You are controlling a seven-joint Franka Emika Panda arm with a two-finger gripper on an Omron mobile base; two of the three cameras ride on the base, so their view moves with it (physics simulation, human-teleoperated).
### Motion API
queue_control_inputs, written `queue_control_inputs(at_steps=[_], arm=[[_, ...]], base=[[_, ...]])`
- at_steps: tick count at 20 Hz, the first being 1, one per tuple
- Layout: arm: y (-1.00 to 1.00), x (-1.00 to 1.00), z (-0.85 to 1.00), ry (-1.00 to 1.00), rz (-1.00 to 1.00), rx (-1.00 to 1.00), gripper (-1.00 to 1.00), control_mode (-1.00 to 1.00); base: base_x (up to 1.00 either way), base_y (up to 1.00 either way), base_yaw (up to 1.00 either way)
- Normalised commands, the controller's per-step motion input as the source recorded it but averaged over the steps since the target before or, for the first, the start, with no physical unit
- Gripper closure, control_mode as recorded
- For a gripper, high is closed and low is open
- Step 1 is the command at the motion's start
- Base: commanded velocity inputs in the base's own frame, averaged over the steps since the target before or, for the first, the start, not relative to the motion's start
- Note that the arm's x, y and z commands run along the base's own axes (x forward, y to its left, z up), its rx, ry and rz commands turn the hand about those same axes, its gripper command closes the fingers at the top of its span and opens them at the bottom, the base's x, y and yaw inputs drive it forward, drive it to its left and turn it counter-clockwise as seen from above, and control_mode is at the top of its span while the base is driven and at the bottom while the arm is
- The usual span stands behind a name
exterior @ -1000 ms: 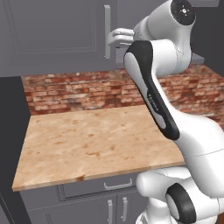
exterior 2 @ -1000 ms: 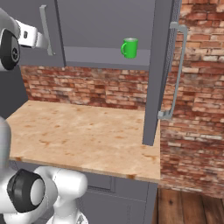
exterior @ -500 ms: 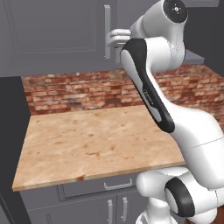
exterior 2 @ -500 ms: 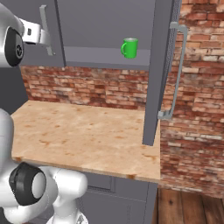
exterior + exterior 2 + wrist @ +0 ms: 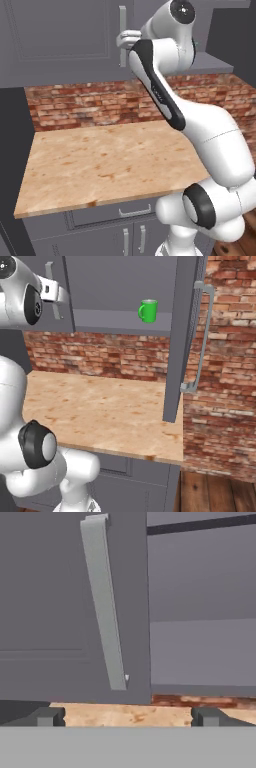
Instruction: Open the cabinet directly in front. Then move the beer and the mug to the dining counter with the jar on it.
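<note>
Cabinet (image 5: 125,291) right door open, mug (image 5: 148,310) on shelf (apparently alone), gripper (image 5: 127,716) spread wide

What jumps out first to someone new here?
The bright green mug on the shelf of the grey cabinet, whose right door stands swung open over the wood counter. Then the white arm reaching up, its open hand facing the still-closed left door's silver handle.
</note>
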Motion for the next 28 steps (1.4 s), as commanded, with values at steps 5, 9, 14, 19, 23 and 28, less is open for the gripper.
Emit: queue_control_inputs(at_steps=[5,9,14,19,23,28], arm=[[0.19,0.58,0.0,0.0,-0.04,-0.05,-1.0,-1.0],[0.74,0.22,0.0,0.0,-0.05,-0.14,-1.0,-1.0],[0.19,0.09,0.0,0.0,-0.02,-0.02,-1.0,-1.0],[-0.26,0.03,0.0,-0.01,0.0,0.0,-1.0,-1.0],[-0.15,0.02,0.0,0.0,0.01,0.0,-1.0,-1.0],[0.0,0.2,-0.07,-0.01,0.0,-0.02,-1.0,-1.0]], base=[[0.0,0.0,0.0],[0.0,0.0,0.0],[0.0,0.0,0.0],[0.0,0.0,0.0],[0.0,0.0,0.0],[0.0,0.0,0.0]])
